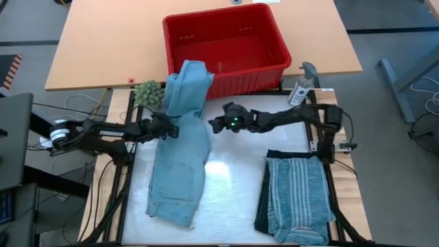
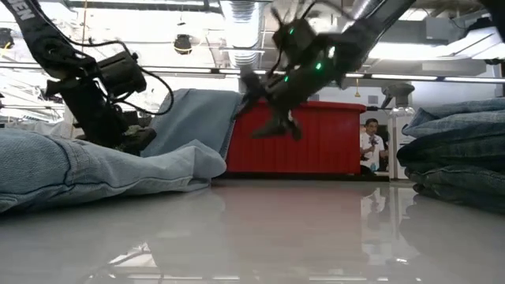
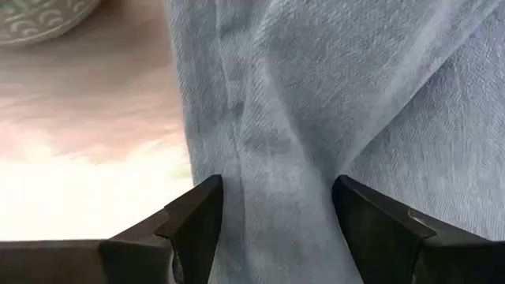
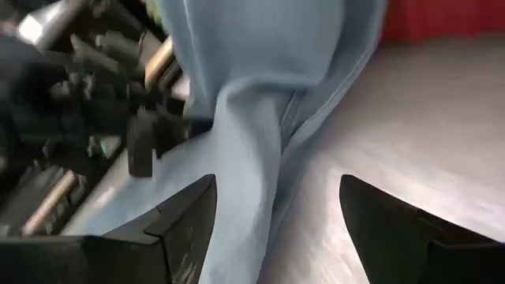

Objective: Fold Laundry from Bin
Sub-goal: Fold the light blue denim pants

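**Jeans half out of the bin, one pile already folded**

The task is partly done, as I judge it. On the right side of the tabletop [image 1: 233, 171] a folded pile [image 1: 296, 199] lies flat, with a striped blue-grey piece on top and something dark under it. The red bin [image 1: 226, 44] stands at the far edge and looks empty inside. The light blue jeans [image 1: 182, 147] are the piece in work now: one end hangs over the bin's front rim and the rest lies long on the tabletop, not yet folded.

The left hand [image 1: 168, 128] is at the left edge of the jeans, its fingers wide apart with the denim running between them; it does not seem to pinch the cloth. The right hand [image 1: 218, 123] hovers just beside the jeans on their other side, open and empty.

The high view alone shows the whole garment, the pile and the inside of the bin. The low view shows what it cannot: the right hand [image 2: 272, 118] hangs clear above the surface. The left wrist view shows the fabric [image 3: 316, 118] between the fingers from near, and the right wrist view shows a raised fold of denim [image 4: 252, 118] in front of the open fingers.
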